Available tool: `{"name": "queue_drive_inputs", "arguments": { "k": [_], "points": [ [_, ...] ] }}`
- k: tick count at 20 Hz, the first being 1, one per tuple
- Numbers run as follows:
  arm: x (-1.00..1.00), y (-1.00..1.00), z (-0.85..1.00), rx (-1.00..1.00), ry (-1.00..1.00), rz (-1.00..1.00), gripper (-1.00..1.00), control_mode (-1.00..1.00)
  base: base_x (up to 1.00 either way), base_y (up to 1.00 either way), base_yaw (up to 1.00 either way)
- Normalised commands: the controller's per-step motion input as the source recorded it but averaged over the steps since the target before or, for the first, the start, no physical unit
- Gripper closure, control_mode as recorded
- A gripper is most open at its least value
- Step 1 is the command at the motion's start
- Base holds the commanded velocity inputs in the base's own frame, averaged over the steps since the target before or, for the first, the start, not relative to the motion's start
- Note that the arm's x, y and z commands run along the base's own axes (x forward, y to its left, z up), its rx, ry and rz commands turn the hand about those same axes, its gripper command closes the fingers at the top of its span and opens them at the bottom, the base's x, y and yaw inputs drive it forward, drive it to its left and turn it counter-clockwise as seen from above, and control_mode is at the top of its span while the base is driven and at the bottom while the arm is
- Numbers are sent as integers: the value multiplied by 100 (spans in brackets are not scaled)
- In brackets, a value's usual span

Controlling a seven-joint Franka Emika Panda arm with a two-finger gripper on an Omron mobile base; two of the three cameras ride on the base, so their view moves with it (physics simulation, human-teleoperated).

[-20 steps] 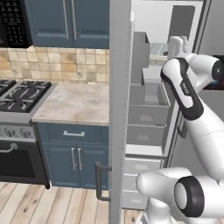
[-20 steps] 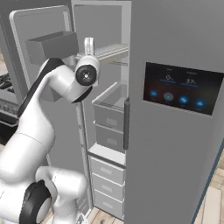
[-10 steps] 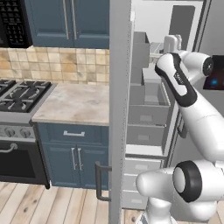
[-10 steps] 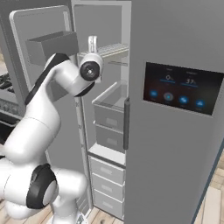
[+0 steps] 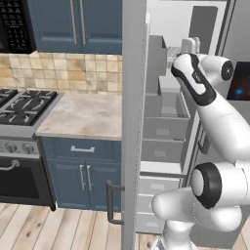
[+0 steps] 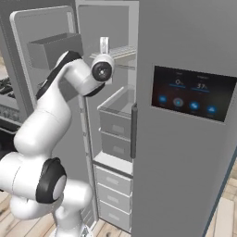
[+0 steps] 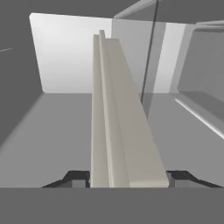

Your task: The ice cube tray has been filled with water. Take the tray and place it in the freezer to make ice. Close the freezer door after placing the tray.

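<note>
Hand view: I see the ice cube tray [image 7: 118, 118] running edge-on straight away from the camera, clamped between the two dark fingertips [image 7: 74, 178], so the gripper [image 7: 127, 179] is closed on it. It reaches into the freezer [image 7: 65, 57], above a grey shelf. From this edge I can't make out its cells or the water; it reads as a long pale beige-grey slab. In the left base view the freezer door [image 5: 133, 122] stands open, edge toward me.
</note>
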Motion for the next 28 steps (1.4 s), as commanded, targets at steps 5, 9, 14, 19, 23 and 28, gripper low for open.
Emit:
{"name": "queue_drive_inputs", "arguments": {
  "k": [5, 9, 14, 19, 23, 28],
  "points": [
    [37, -13, 0, 0, 0, 0, 100, -100, 0, 0, 0],
    [35, -16, 0, 0, 0, 0, 100, -100, 0, 0, 0],
    [40, -10, 0, 0, 0, 0, 100, -100, 0, 0, 0],
    [41, -1, 0, 0, 0, -1, 100, -100, 0, 0, 0],
    [42, -5, 0, 0, 0, -1, 100, -100, 0, 0, 0],
    [46, -8, 0, 0, 0, -1, 100, -100, 0, 0, 0]
  ]
}}
